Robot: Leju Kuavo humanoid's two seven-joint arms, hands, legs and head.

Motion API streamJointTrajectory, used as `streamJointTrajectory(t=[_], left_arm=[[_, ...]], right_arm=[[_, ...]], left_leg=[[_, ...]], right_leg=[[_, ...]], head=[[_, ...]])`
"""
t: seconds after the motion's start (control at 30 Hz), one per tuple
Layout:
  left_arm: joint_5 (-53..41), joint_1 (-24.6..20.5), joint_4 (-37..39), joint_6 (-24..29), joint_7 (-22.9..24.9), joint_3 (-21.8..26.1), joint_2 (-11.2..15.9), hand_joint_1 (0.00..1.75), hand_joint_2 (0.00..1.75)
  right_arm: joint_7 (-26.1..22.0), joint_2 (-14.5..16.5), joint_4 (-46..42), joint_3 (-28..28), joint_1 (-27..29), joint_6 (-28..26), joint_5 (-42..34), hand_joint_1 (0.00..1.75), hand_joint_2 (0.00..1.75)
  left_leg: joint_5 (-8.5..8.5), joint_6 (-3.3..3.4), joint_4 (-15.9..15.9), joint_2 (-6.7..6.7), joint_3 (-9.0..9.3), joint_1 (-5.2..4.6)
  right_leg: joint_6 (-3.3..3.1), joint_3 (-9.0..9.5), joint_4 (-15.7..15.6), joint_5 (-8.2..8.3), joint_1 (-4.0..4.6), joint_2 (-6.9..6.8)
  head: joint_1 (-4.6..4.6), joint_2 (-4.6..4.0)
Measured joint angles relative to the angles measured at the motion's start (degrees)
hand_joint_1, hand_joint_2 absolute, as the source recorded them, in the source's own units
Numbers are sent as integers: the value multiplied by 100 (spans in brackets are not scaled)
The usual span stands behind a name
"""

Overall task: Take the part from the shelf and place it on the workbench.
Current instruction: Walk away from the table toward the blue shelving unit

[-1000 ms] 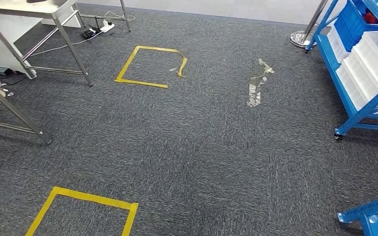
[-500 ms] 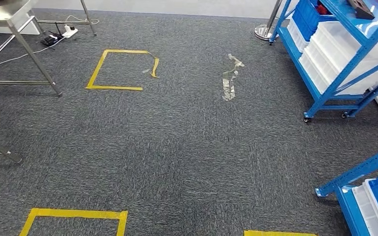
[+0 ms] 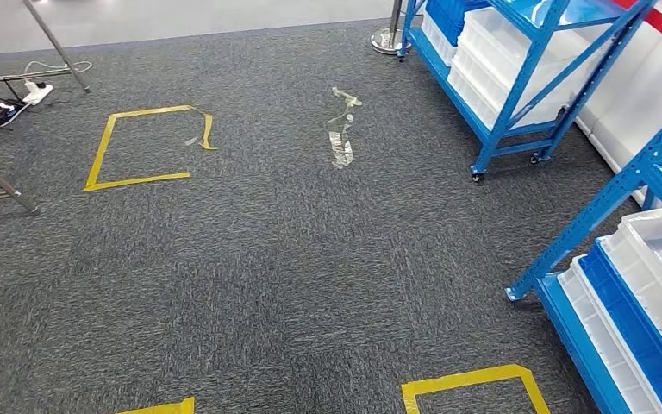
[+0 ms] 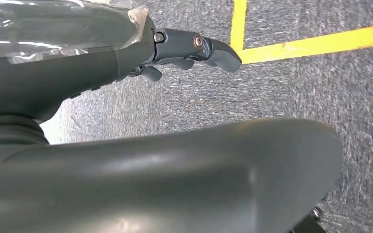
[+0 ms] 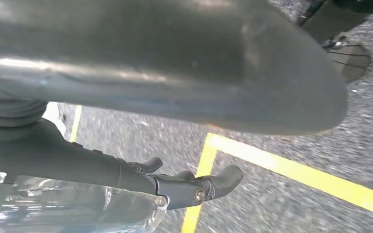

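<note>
Both the left hand (image 4: 194, 51) and right hand (image 5: 194, 187) hang over grey carpet with fingers apart, holding nothing; the part's location cannot be told, so the robot should face the blue steel shelf (image 3: 517, 69), well ahead of the right hand, before reaching.

The left hand (image 4: 194, 48) has dark grey smooth fingers with small round screws, behind them crinkled clear plastic wrap; the right hand (image 5: 194, 187) looks alike.

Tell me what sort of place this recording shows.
Probably a workshop or robot test area: grey carpet floor marked with yellow tape squares, blue metal shelving holding white bins and metal table legs.
</note>
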Motion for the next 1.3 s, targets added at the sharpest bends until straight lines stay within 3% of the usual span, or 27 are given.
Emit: streamJointTrajectory(t=[0.03, 0.07, 0.13, 0.2, 0.27, 0.33, 0.4, 0.47, 0.5, 0.53, 0.57, 0.63, 0.7, 0.77, 0.8, 0.87, 0.93, 0.97, 1.0, 1.03, 1.07, 1.13, 1.17, 1.23, 1.27, 1.3], left_arm=[[-4, 2, 0, -7, -1, -1, 2, 0, 0], [-8, 2, 0, -14, -2, -1, 4, 0, 0], [-14, 1, 0, -28, -6, -4, 11, 0, 0], [-19, -1, 0, -50, -11, -7, 21, 0, 0], [-21, -3, 0, -74, -12, -8, 26, 0, 0], [-21, -11, 0, -87, -7, -10, 28, 0, 0], [-20, -11, 0, -89, 3, -11, 29, 0, 0], [-19, -4, 0, -88, 15, -10, 30, 0, 0], [-18, -4, 0, -86, 20, -9, 30, 0, 0], [-16, -5, 0, -81, 25, -9, 30, 0, 0], [-11, -6, 0, -68, 32, -9, 28, 0, 0], [8, -11, -4, -17, 51, -9, 21, 0, 0], [27, -19, -9, 41, 70, -8, 14, 0, 0], [36, -38, -11, 86, 85, -7, 3, 0, 0], [38, -53, -11, 105, 91, -7, -8, 0, 0], [48, -76, -10, 139, 97, -7, -30, 0, 0], [66, -72, -9, 180, 103, -7, -50, 0, 0], [77, -62, -9, 201, 106, -6, -59, 0, 0], [87, -51, -9, 219, 110, -5, -67, 0, 0], [93, -43, -9, 232, 114, -4, -74, 0, 0], [95, -40, -9, 238, 115, -3, -79, 0, 0], [96, -41, -9, 244, 116, -2, -84, 0, 0], [96, -42, -9, 247, 115, -2, -84, 0, 0], [98, -50, -9, 252, 117, -2, -85, 0, 0], [99, -54, -9, 255, 119, -2, -88, 0, 0], [100, -60, -9, 258, 121, -1, -92, 0, 0]], right_arm=[[0, -1, 1, -6, 12, 0, -9, 0, 0], [0, -1, 1, -11, 22, -2, -19, 0, 0], [-1, 2, 1, -25, 23, -9, -37, 0, 0], [-12, 3, 1, -38, 21, -22, -49, 0, 0], [-31, -1, 1, -45, 42, -33, -54, 0, 0], [-42, -1, 1, -47, 69, -36, -54, 0, 0], [-48, 7, 1, -47, 65, -37, -49, 0, 0], [-50, 11, 1, -47, 56, -37, -38, 0, 0], [-50, 11, 1, -47, 63, -36, -31, 0, 0], [-50, 9, 1, -47, 72, -36, -23, 0, 0], [-50, 6, 1, -47, 79, -36, -11, 0, 0], [-50, 6, 1, -47, 69, -35, 10, 0, 0], [-50, 14, -1, -47, 43, -27, 25, 0, 0], [-49, 10, -1, -47, 27, -14, 34, 0, 0], [-47, 6, -1, -47, 28, -7, 40, 0, 0], [-41, -2, 0, -47, 25, 2, 55, 0, 0], [-36, -5, 1, -47, 3, 16, 72, 0, 0], [-35, -7, 1, -47, -9, 25, 81, 0, 0], [-32, -7, 1, -47, -15, 36, 94, 0, 0], [-29, -7, 1, -47, -16, 44, 105, 0, 0], [-27, -6, 1, -47, -15, 50, 115, 0, 0], [-24, -3, 1, -47, -24, 53, 124, 0, 0], [-24, -2, 1, -47, -32, 53, 126, 0, 0], [-24, -2, 1, -47, -40, 53, 127, 0, 0], [-24, -4, 1, -47, -34, 53, 127, 0, 0], [-23, -6, 1, -47, -26, 53, 127, 0, 0]], left_leg=[[154, 12, -128, -11, 33, 2], [382, 25, -451, -53, 163, 7], [738, 48, -1190, -280, 477, 25], [815, 74, -1505, -409, 604, 7], [838, 148, -1548, -292, 629, -27], [888, 243, -1605, -158, 674, -26], [912, 293, -1635, -7, 690, -33], [909, 300, -1634, 160, 677, -46], [904, 296, -1634, 239, 674, -49], [896, 287, -1633, 309, 676, -47], [885, 271, -1633, 376, 686, -44], [841, 213, -1628, 498, 716, -64], [787, 140, -1634, 606, 756, -99], [750, 77, -1661, 719, 811, -94], [716, 40, -1649, 713, 835, -72], [493, -13, -1365, 459, 743, -33], [95, -18, -638, 122, 395, -21], [-53, -11, -266, 50, 196, -22], [-99, 0, -31, 17, 54, -22], [-9, 17, -21, 0, 14, -23], [187, 37, -238, -25, 84, -23], [637, 78, -1017, -234, 403, -15], [762, 89, -1310, -333, 523, -16], [815, 116, -1536, -414, 605, -44], [831, 146, -1551, -345, 609, -61], [855, 189, -1581, -283, 632, -67]], right_leg=[[2, 8, 3, 1, 7, 86], [4, 19, 8, 1, 10, 169], [24, 16, 29, 1, 28, 318], [82, -20, 39, 13, 39, 434], [166, -76, 24, 39, 28, 520], [193, -184, 180, -42, 29, 336], [159, -468, 774, -337, 37, 19], [162, -827, 1509, -627, 28, -96], [193, -905, 1673, -667, 15, -116], [243, -852, 1586, -613, 0, -139], [301, -677, 1266, -489, -16, -188], [368, -205, 425, -207, -26, -465], [315, 16, 51, -77, -2, -647], [220, 3, 56, -64, 21, -540], [178, 6, 45, -59, 0, -469], [90, 26, 24, -44, -40, -330], [22, 16, 20, -35, -30, -194], [1, 11, 22, -33, -12, -115], [-7, 10, 23, -32, 4, -33], [-7, 16, 26, -33, 16, 57], [-6, 28, 28, -33, 22, 140], [4, 43, 41, -35, 35, 295], [21, 34, 46, -33, 44, 358], [85, -1, 40, -17, 51, 466], [128, -31, 23, 0, 41, 522], [158, -58, 42, 1, 33, 491]], head=[[0, 0], [-1, 0], [0, 0], [5, 0], [7, 0], [17, 0], [38, 0], [51, 0], [52, 0], [55, 0], [55, 0], [62, 0], [49, 0], [30, 0], [26, 0], [8, 0], [-13, 0], [-15, 0], [-17, 0], [-16, 0], [-17, 0], [-17, 0], [-15, 0], [-10, 0], [-10, 0], [-8, 0]])
